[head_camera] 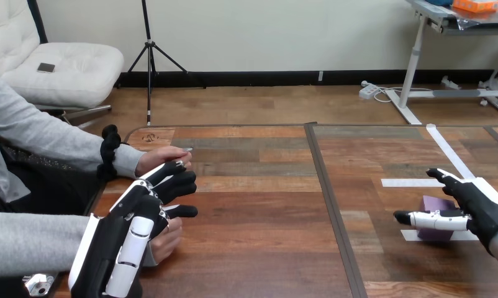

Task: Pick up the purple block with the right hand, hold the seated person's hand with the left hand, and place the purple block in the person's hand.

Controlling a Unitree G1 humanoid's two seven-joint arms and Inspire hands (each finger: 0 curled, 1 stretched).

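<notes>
Purple block (438, 206) sits between the spread fingers of the right hand (482, 208); an off-centre squeeze could push it away. Far from the block, the left hand (142, 212) hangs open over the person's hand (167, 242).

The block (437, 205) lies on the counter (265, 205) at the near right, between the thumb and fingers of the right hand (479, 208). At the near left, the left hand (141, 214) is over the person's nearer hand (166, 242); the person's farther hand (159, 156) lies just behind.
</notes>
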